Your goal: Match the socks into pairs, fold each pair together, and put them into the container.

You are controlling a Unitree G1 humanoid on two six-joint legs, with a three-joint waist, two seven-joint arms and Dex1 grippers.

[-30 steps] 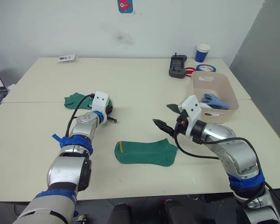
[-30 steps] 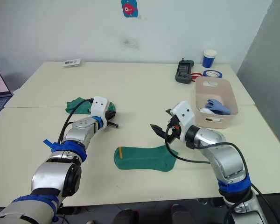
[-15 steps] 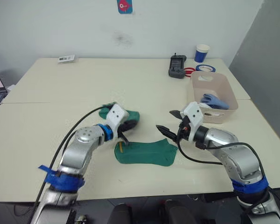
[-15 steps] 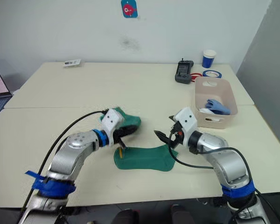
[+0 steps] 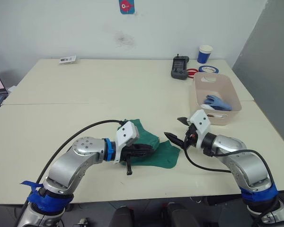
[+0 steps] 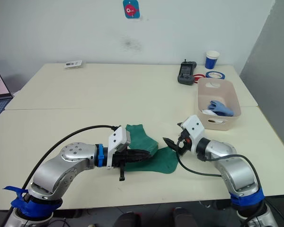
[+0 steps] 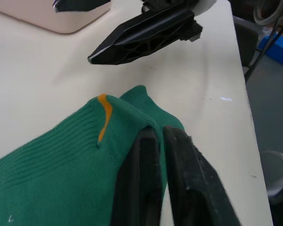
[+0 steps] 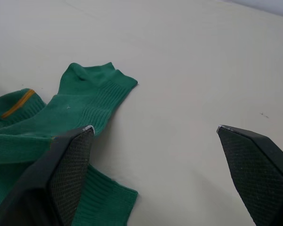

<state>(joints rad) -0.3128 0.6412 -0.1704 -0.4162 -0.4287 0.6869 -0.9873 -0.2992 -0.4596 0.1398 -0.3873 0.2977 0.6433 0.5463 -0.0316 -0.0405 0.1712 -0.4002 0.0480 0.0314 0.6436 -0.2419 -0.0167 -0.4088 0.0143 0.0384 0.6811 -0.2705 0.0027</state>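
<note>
Left fingers (image 5: pixel 143 150) carried green sock (image 5: pixel 146 137) onto its mate, pinching it, right fingers (image 5: pixel 178 130) spread beside.

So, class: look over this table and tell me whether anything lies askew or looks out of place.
The two dark green socks lie crossed rather than lined up, with the upper one pinched in the left gripper. The right gripper is open beside them. A light blue glove sits in the container. Nothing looks spilled or damaged.
</note>
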